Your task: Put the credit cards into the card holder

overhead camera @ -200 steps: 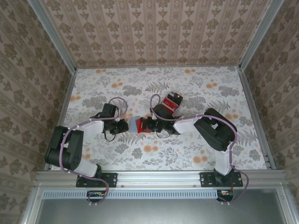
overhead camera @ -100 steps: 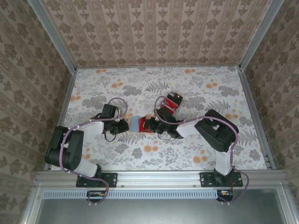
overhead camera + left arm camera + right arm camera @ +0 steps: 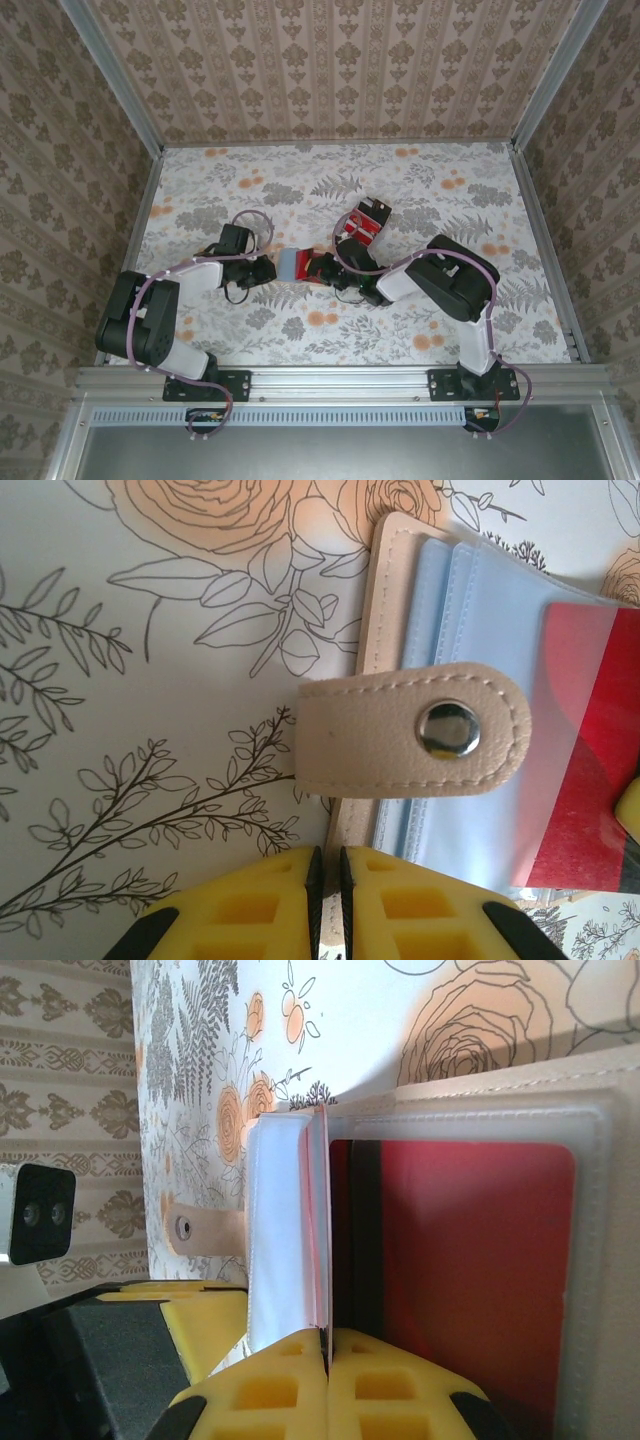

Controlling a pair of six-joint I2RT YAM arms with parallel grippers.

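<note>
The left fingers are clenched on the near edge of the card holder. Its tan border runs down into the slit between the yellow pads, and the frame cuts off everything below. The right fingers are pressed together on a red-edged card, seen only edge-on, so its face cannot be read. How far it reaches into the holder is hidden by pale plastic sleeves fanned beside it.

Just right of that edge, a second red card with a dark stripe lies flat behind a frosted pocket, its lower part covered by the fingers. In the left wrist view a red face is half veiled by a clear sleeve and cut off at the right. Which card it is cannot be told.

The holder lies open on the floral tabletop between the two wrists. Its tan strap with a metal snap is folded across the bluish sleeves.

From above, both wrists crowd the holder from either side but leave its middle in view. Beyond the right arm lies a small cluster of red and black cards, too small to count, with the arm's cable loop just beside it.
</note>
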